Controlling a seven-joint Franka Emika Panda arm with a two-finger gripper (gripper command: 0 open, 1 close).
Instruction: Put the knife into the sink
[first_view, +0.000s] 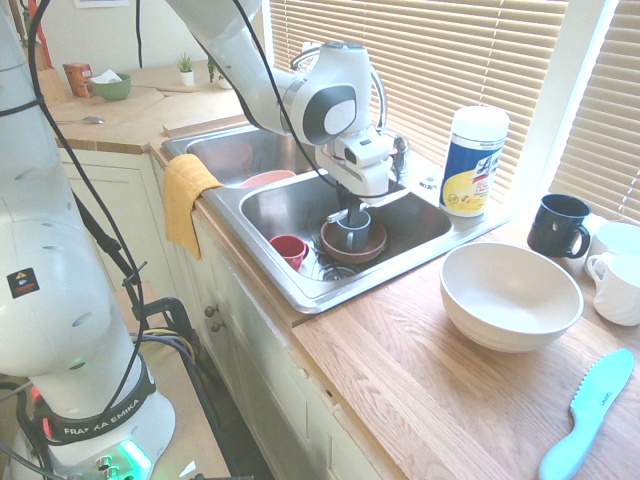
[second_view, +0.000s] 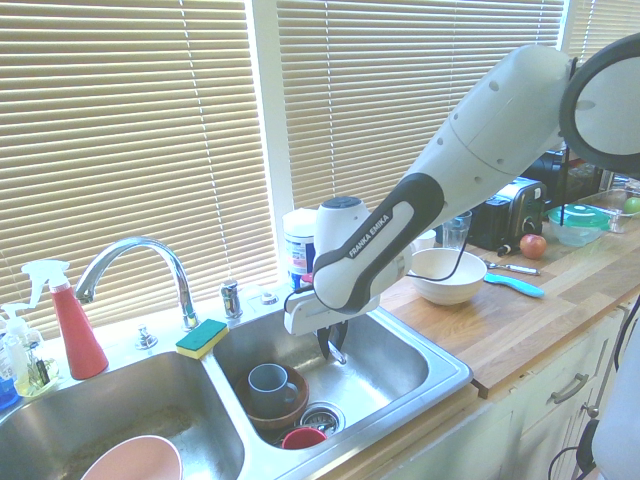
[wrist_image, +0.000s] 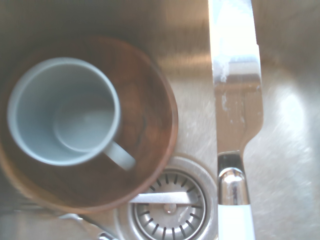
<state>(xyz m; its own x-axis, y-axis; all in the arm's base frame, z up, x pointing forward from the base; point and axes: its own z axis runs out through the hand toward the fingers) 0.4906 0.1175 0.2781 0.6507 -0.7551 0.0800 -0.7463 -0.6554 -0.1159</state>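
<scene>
I had the gripper over the right-hand basin, as the first exterior view shows it, of the stainless-steel sink, its claw closed on the knife. The knife, silver blade and white handle, was gripped above the basin floor. In the wrist view it lay to one side of the drain strainer and the brown bowl, in which a blue-gray mug stood. A red cup was in the same basin, near the bowl. The yellow cloth hung over the sink's front edge.
</scene>
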